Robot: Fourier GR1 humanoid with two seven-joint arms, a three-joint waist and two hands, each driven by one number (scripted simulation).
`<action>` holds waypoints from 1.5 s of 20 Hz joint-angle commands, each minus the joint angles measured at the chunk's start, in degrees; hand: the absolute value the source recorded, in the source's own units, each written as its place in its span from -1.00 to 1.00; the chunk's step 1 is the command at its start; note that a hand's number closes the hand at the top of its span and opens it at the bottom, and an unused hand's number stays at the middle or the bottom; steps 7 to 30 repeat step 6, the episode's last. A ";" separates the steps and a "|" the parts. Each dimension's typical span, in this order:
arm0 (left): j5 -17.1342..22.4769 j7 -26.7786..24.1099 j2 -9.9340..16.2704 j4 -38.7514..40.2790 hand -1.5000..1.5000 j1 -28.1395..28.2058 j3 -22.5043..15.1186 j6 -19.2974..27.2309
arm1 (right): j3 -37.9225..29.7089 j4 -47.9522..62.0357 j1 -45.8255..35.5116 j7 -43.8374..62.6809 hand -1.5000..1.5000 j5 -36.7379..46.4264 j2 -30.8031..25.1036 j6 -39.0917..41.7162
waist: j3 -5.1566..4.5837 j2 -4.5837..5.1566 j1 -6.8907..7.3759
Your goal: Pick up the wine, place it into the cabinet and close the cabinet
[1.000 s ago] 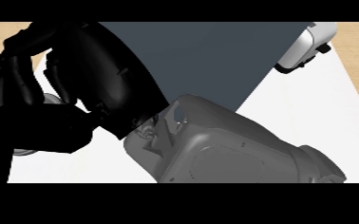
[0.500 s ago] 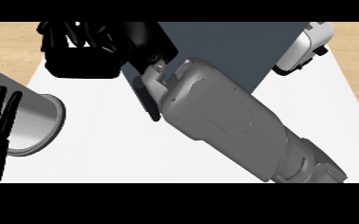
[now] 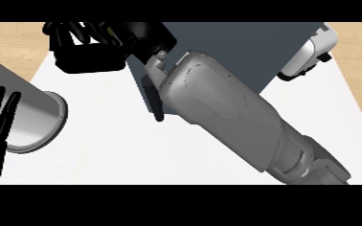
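Right forearm, big grey shell (image 3: 219,105), crosses the white desk (image 3: 127,158) diagonally from lower right up to the upper left, where the black right hand (image 3: 106,43) sits against the front of the dark grey cabinet (image 3: 240,43). Compared with half a second back the arm has slid a bit up and left, and the hand block now shows wider at the top left; a second ago the hand filled the whole left side, much closer to the camera, so the reach has gone outward toward the cabinet. Fingers look curled, dark rods bunched at the top, with a small greenish-yellow sliver (image 3: 112,31) between them (probably the wine bottle, mostly hidden, can't confirm). A thin black edge (image 3: 152,96) beside the wrist is likely the cabinet door seen edge-on, open.

Left hand: only black fingers (image 3: 8,119) at the left edge, beside a grey metal cylinder on the desk; open or closed, cannot tell.

Judgement: the carry phase is ending and placing into the cabinet is under way or about to be. Release and door closing are not yet done. A white rounded appliance (image 3: 311,52) sits at the upper right.
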 commanded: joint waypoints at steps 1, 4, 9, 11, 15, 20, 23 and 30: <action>-0.26 0.18 -0.63 0.18 -1.00 0.11 -0.35 0.40 | -3.48 7.35 2.36 -0.28 1.00 2.58 -7.58 -1.02 | 1.96 2.37 -2.41; 0.25 1.47 -0.65 -0.45 -1.00 -0.40 -0.74 0.93 | -3.60 8.78 1.49 -1.64 1.00 2.71 -6.65 -0.87 | 2.00 2.39 -2.46; -1.08 -0.93 -0.95 0.53 -1.00 1.07 -0.37 -0.64 | -4.76 9.68 1.55 -2.41 1.00 1.99 -7.47 -0.29 | 1.93 2.39 -1.97; -1.08 -0.93 -0.95 0.53 -1.00 1.07 -0.37 -0.64 | -4.76 9.68 1.55 -2.41 1.00 1.99 -7.47 -0.29 | 1.93 2.39 -1.97; -1.08 -0.93 -0.95 0.53 -1.00 1.07 -0.37 -0.64 | -4.76 9.68 1.55 -2.41 1.00 1.99 -7.47 -0.29 | 1.93 2.39 -1.97; -1.08 -0.93 -0.95 0.53 -1.00 1.07 -0.37 -0.64 | -4.76 9.68 1.55 -2.41 1.00 1.99 -7.47 -0.29 | 1.93 2.39 -1.97; -1.08 -0.93 -0.95 0.53 -1.00 1.07 -0.37 -0.64 | -4.76 9.68 1.55 -2.41 1.00 1.99 -7.47 -0.29 | 1.93 2.39 -1.97; -1.08 -0.93 -0.95 0.53 -1.00 1.07 -0.37 -0.64 | -4.76 9.68 1.55 -2.41 1.00 1.99 -7.47 -0.29 | 1.93 2.39 -1.97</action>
